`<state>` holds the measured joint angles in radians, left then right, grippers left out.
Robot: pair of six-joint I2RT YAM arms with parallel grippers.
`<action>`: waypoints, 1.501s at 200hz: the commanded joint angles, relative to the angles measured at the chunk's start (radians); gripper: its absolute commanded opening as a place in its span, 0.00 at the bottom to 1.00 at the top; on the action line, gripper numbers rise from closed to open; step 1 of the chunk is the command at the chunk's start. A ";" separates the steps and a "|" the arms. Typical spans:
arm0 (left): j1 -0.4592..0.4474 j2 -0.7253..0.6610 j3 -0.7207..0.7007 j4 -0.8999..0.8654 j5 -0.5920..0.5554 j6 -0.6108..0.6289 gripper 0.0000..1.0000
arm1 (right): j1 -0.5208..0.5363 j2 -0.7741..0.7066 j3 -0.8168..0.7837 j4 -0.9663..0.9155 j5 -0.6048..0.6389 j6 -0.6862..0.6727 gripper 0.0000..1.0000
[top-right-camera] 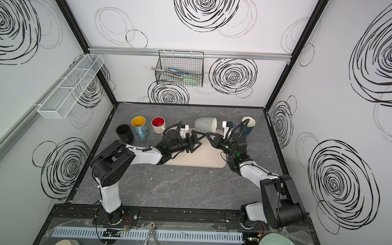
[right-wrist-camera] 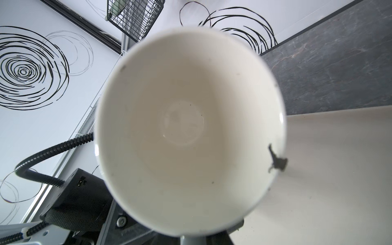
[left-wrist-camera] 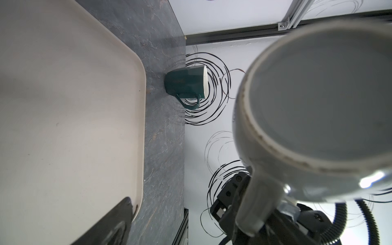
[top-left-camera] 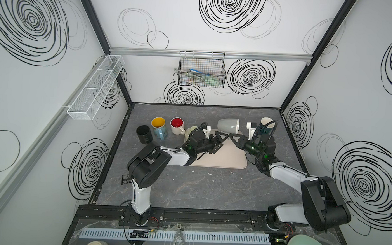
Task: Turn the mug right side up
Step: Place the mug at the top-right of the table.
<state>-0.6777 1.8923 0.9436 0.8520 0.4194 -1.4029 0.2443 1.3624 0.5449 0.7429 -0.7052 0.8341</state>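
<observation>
- Grey mug [top-left-camera: 228,125] is in the air over the back edge of the tray [top-left-camera: 230,156], lying on its side. Long axis approx. level, mouth twd R arm.
- R gripper [top-left-camera: 232,136] is pinched on the handle — the nearer arm, so the upward roll looks like its job.
- L gripper [top-left-camera: 221,141]: jaws spread, near the base end, apparently clear of the mug.
- Handle contact is blurred in wrist views; mug's underside is visible.
</observation>
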 commanded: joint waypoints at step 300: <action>0.083 -0.469 -0.083 -0.531 -0.111 0.614 0.96 | -0.090 -0.081 0.160 -0.542 0.353 -0.126 0.00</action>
<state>-0.6186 1.4590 0.8833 0.3885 0.3550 -0.8856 0.1593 1.3319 0.6159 0.2214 -0.4297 0.7723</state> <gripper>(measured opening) 0.959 0.134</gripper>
